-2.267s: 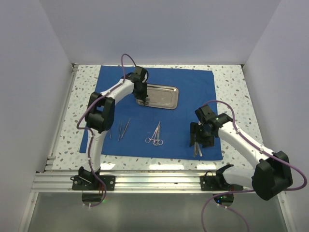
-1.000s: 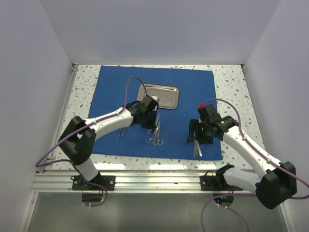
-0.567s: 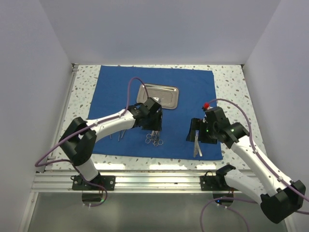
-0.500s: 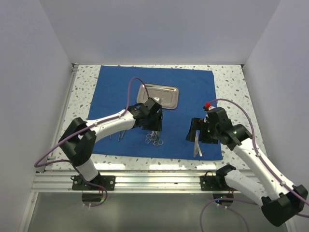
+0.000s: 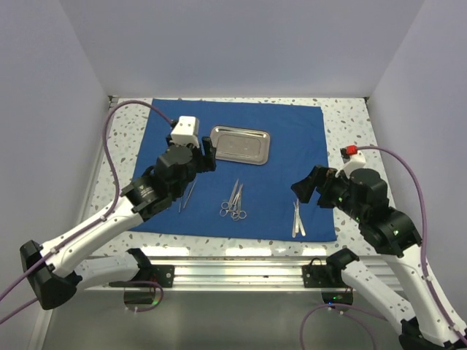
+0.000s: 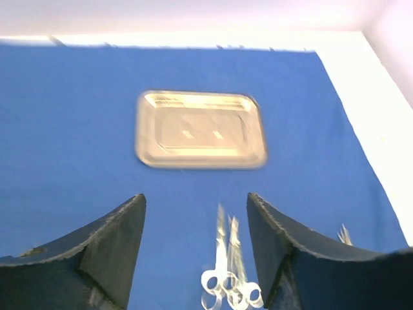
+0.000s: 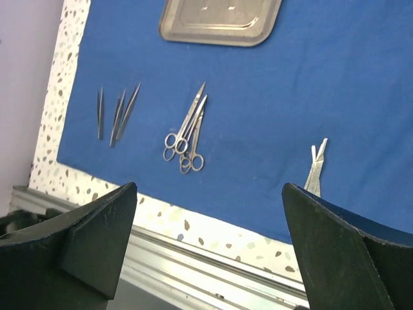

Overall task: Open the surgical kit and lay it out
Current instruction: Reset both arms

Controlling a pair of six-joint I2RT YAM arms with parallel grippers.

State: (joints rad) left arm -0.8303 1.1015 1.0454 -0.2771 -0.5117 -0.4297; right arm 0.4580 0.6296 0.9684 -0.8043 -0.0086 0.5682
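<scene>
The surgical kit lies opened: the royal-blue cloth [image 5: 292, 138] is spread flat on the table. A shiny steel tray [image 5: 241, 144] sits near its far middle. Ring-handled scissors and forceps [image 5: 233, 203] lie together at the centre, slim tweezers [image 5: 186, 195] to their left, scalpels at the front right. My left gripper [image 5: 207, 152] hangs open above the cloth, left of the tray; its view shows the tray [image 6: 200, 129] and scissors [image 6: 229, 271] between the empty fingers. My right gripper [image 5: 308, 191] is raised and wide open, holding nothing, above the cloth's right front [image 7: 322, 77].
The speckled tabletop [image 5: 350, 124] borders the cloth on all sides. An aluminium rail [image 5: 233, 273] carrying both arm bases runs along the near edge. White walls close in the left, back and right. Purple cables loop off both arms.
Both arms have lifted off the cloth. Both grippers have opened; the scissors and the scalpels stay lying where they were.
</scene>
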